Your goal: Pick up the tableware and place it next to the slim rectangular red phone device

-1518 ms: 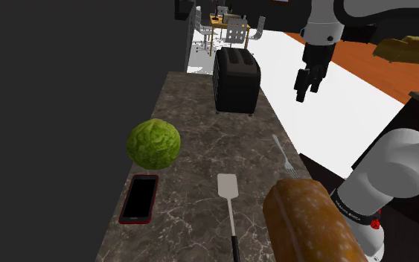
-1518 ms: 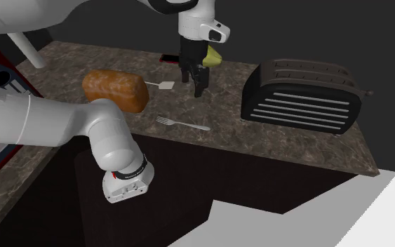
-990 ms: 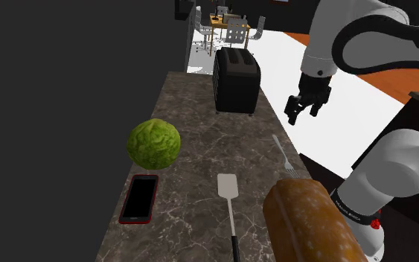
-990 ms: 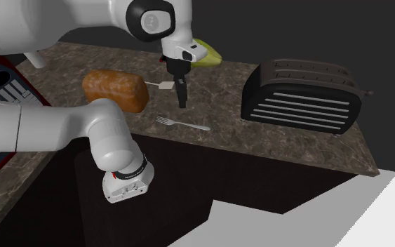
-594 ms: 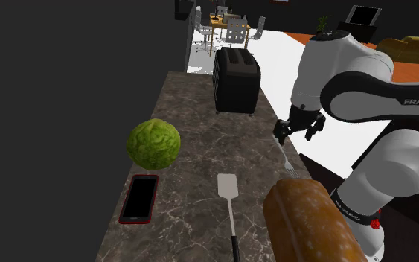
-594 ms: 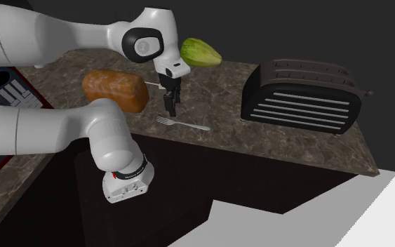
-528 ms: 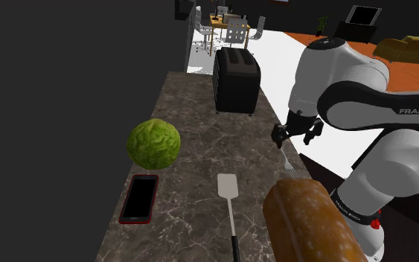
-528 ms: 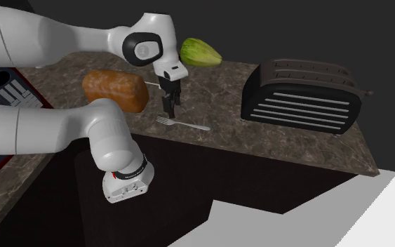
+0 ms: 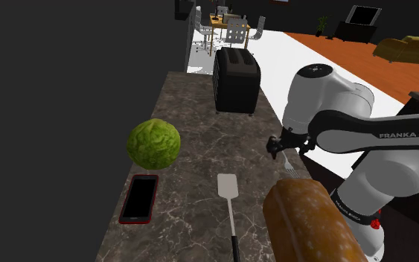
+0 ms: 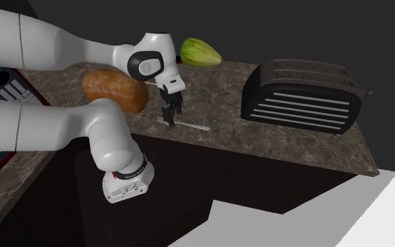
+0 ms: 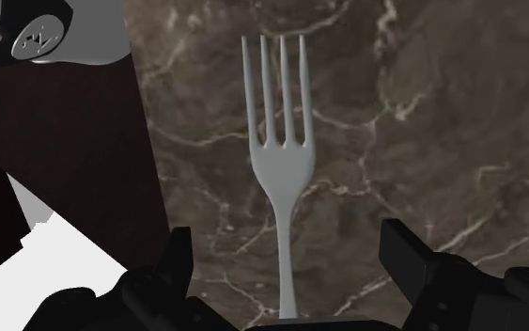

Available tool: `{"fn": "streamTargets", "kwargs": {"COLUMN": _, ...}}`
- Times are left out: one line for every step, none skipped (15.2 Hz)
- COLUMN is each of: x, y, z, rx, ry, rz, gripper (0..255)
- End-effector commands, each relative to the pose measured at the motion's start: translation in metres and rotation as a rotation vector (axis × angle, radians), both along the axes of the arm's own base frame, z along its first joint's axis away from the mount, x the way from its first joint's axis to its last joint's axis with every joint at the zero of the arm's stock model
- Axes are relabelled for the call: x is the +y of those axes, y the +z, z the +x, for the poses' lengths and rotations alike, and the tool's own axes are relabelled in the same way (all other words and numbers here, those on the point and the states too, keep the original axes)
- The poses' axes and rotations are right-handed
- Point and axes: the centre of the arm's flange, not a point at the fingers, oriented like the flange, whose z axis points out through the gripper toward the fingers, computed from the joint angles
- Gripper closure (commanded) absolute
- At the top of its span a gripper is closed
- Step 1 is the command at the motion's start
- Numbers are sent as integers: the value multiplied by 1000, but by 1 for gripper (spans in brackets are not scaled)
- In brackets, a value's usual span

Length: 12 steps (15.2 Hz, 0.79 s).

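Lowered to the fork (image 11: 279, 188), fingers (image 11: 398, 252) stand apart astride its handle, bread loaf (image 9: 312, 219) near.

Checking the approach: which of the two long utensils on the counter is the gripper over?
The fork: its handle runs between the fingers of the open gripper. The spatula lies apart, nearer the phone.

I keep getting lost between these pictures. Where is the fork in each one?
Shoulder view: fork at the counter's right edge, between the gripper and the bread.
Second exterior view: fork along the counter's near edge, right of the bread.
Wrist view: fork in the middle, inside the open gripper.
Landmark: the gripper, just over the fork in all three.
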Motion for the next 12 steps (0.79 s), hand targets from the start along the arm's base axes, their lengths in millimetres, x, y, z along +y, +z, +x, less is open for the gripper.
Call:
{"fn": "streamTargets", "kwargs": {"x": -3, "y": -8, "z": 1, "rx": -1, "ry": -1, "rz": 0, "gripper": 0}}
{"fn": "streamTargets", "kwargs": {"x": -3, "y": -8, "z": 1, "rx": -1, "ry": -1, "rz": 0, "gripper": 0}}
{"fn": "streamTargets", "kwargs": {"x": -3, "y": -8, "z": 1, "rx": -1, "ry": -1, "rz": 0, "gripper": 0}}
{"fn": "streamTargets", "kwargs": {"x": -3, "y": -8, "z": 1, "rx": -1, "ry": -1, "rz": 0, "gripper": 0}}
{"fn": "streamTargets", "kwargs": {"x": -3, "y": -8, "z": 1, "rx": -1, "ry": -1, "rz": 0, "gripper": 0}}
{"fn": "streamTargets", "kwargs": {"x": -3, "y": -8, "z": 1, "rx": -1, "ry": -1, "rz": 0, "gripper": 0}}
{"fn": "streamTargets", "kwargs": {"x": -3, "y": -8, "z": 1, "rx": -1, "ry": -1, "rz": 0, "gripper": 0}}
{"fn": "streamTargets", "kwargs": {"x": -3, "y": -8, "z": 1, "rx": -1, "ry": -1, "rz": 0, "gripper": 0}}
{"fn": "streamTargets", "kwargs": {"x": -3, "y": -8, "z": 1, "rx": -1, "ry": -1, "rz": 0, "gripper": 255}}
{"fn": "streamTargets", "kwargs": {"x": -3, "y": -8, "z": 1, "rx": -1, "ry": -1, "rz": 0, "gripper": 255}}
{"fn": "streamTargets", "kwargs": {"x": -3, "y": -8, "z": 1, "rx": -1, "ry": -1, "rz": 0, "gripper": 255}}
{"fn": "streamTargets", "kwargs": {"x": -3, "y": -8, "z": 1, "rx": -1, "ry": -1, "rz": 0, "gripper": 255}}
